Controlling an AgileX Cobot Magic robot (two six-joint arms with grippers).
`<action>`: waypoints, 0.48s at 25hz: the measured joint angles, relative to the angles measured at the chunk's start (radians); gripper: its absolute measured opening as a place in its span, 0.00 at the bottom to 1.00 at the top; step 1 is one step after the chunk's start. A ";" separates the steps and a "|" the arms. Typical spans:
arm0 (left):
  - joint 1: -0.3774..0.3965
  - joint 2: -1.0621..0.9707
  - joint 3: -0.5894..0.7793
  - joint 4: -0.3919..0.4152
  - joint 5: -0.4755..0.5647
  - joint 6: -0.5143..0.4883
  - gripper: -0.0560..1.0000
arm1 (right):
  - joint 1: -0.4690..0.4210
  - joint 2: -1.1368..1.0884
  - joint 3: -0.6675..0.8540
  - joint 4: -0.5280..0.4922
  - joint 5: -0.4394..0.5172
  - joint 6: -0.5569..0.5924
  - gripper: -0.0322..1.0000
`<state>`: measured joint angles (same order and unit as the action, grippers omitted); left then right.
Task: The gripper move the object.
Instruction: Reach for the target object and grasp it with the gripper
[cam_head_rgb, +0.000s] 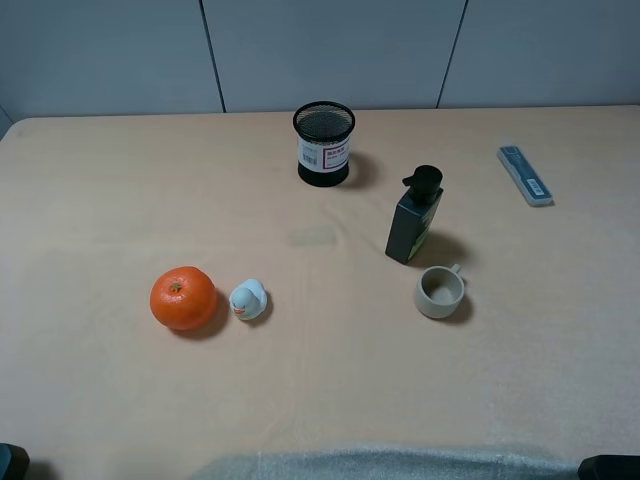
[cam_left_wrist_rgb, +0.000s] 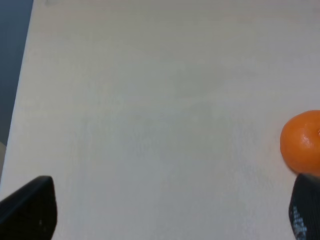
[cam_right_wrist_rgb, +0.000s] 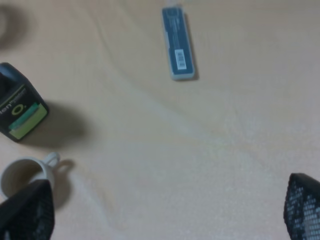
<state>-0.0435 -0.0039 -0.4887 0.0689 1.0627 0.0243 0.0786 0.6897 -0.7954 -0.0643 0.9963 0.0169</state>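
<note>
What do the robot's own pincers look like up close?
Only the fingertips show. The left pincer has two black, matte, blunt-edged fingers; one bears fine pale dots. The right pincer looks alike: black fingers, with a grid of small dots plain on one face. No cables or labels are in view.

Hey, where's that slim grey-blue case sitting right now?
In the exterior high view the grey-blue case lies flat at the far right of the table, beyond and right of the green pump bottle, touching nothing.
</note>
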 joint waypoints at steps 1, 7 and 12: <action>0.000 0.000 0.000 0.000 0.000 0.000 0.92 | 0.000 0.034 -0.014 0.001 0.000 0.000 0.70; 0.000 0.000 0.000 0.000 0.000 0.000 0.92 | 0.000 0.224 -0.121 0.001 0.000 0.000 0.70; 0.000 0.000 0.000 0.000 0.000 0.000 0.92 | 0.000 0.372 -0.203 0.001 -0.003 0.000 0.70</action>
<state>-0.0435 -0.0039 -0.4887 0.0689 1.0627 0.0243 0.0786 1.0621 -0.9986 -0.0634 0.9933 0.0169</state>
